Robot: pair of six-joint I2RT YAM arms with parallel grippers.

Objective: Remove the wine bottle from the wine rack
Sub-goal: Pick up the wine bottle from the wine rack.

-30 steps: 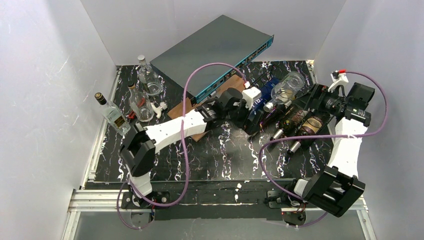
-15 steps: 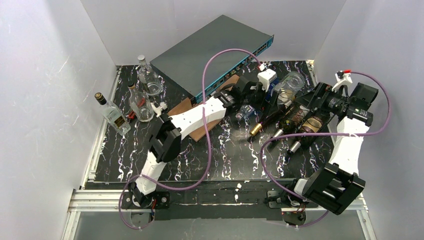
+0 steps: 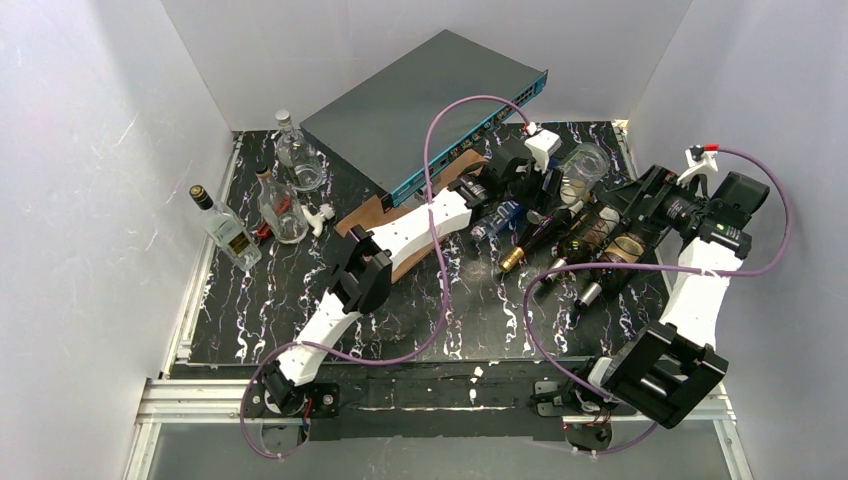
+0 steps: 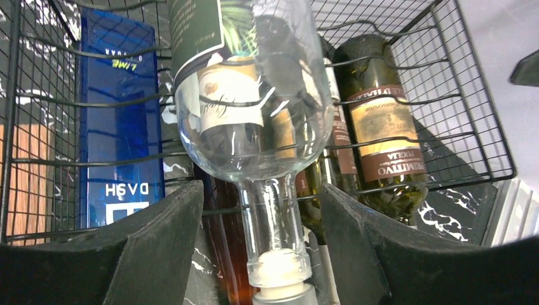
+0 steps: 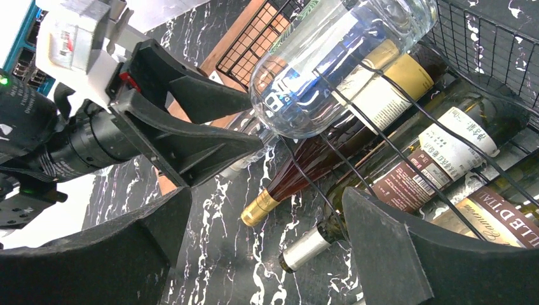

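Observation:
A clear glass wine bottle (image 3: 582, 165) lies on top of the black wire wine rack (image 3: 645, 232), its corked neck pointing toward the left arm. My left gripper (image 3: 547, 192) straddles that neck (image 4: 274, 222). Its jaws are partly closed, with a gap on each side, so it is open and not touching the glass. Under the clear bottle (image 5: 330, 63) the wine rack (image 4: 467, 76) holds dark labelled bottles and a blue one (image 4: 117, 127). My right gripper (image 3: 640, 198) hovers open over the wine rack's (image 5: 483, 44) right side, with nothing between its fingers (image 5: 266, 194).
A grey network switch (image 3: 430, 100) rests on a brown wooden board (image 3: 385, 215) just left of the rack. A gold-capped neck (image 5: 260, 208) and a silver-capped neck (image 5: 305, 248) stick out at the front. Three bottles (image 3: 225, 230) stand by the left wall.
The left arm has reached right and back to the rack, and its jaws have narrowed around the clear bottle's neck. The right gripper has drawn back slightly to the right, still open.

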